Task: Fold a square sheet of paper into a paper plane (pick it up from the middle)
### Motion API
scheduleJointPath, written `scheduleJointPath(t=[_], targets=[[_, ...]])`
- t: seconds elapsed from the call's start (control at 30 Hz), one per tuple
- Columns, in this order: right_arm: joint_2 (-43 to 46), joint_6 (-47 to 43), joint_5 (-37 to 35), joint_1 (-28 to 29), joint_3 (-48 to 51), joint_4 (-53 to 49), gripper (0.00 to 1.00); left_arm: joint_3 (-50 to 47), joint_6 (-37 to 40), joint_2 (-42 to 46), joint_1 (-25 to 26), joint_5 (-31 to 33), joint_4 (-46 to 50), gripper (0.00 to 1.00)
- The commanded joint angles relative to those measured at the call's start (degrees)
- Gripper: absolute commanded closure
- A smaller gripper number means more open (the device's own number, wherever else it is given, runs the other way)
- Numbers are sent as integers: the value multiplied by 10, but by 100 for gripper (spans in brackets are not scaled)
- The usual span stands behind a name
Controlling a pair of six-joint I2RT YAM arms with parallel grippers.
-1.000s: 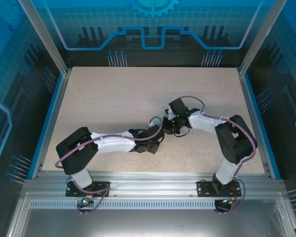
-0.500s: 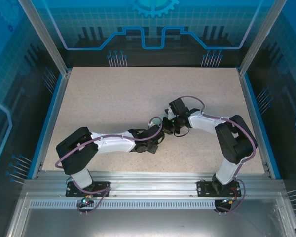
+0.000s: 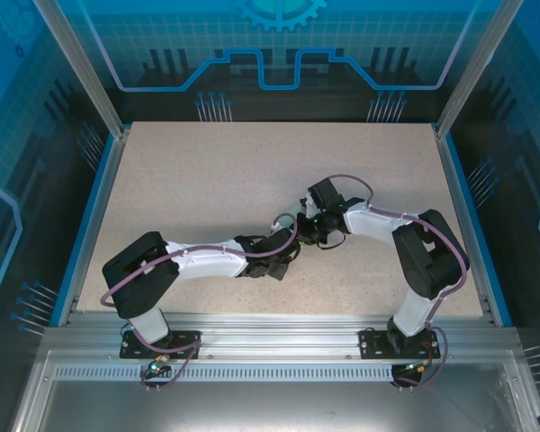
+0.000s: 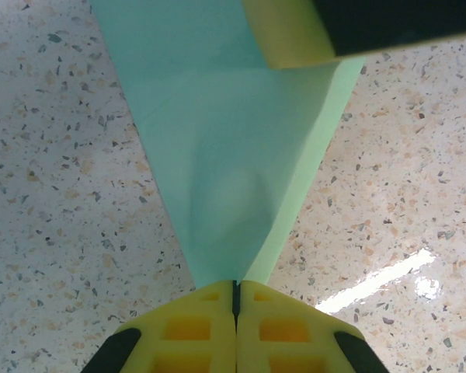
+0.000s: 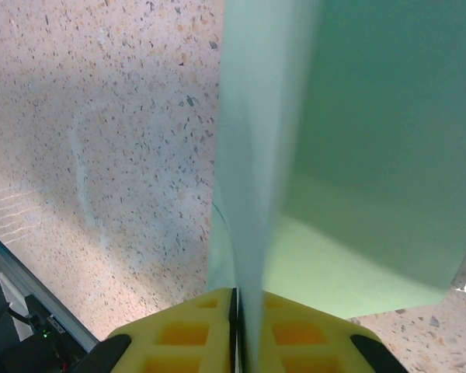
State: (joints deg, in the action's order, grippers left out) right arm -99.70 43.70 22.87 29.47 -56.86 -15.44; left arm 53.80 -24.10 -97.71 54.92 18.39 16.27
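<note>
Mid-fold, I judge: above the table [image 3: 207,171], just near of its middle, the left hand [image 4: 234,299] pinches the narrow tip of the mint-green paper [image 4: 217,155], fingers pressed together on it. The right hand [image 5: 234,307] pinches the paper's other end, a fold standing upright from its fingers. The next move calls for flattening that fold against the table into a sharp crease

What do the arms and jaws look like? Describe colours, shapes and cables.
Left arm and right arm: white link shells between bulky black joints, a mauve cable looping along each. Jaws: yellow blocks with moulded rectangular recesses, black corners.
</note>
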Motion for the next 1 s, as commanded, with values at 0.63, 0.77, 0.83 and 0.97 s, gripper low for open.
scheduleJointPath(t=[0.63,0.77,0.83,0.97], targets=[[101,-40,9,-5,47,32,59,-150,-56,43,-173,-357,-243,98],[78,-44,14,5,40,31,68,-162,-70,42,-189,-372,-261,98],[69,-42,21,7,39,40,71,-165,-72,41,-196,-372,-259,98],[35,-44,33,16,15,40,78,-165,-73,34,-202,-377,-259,99]])
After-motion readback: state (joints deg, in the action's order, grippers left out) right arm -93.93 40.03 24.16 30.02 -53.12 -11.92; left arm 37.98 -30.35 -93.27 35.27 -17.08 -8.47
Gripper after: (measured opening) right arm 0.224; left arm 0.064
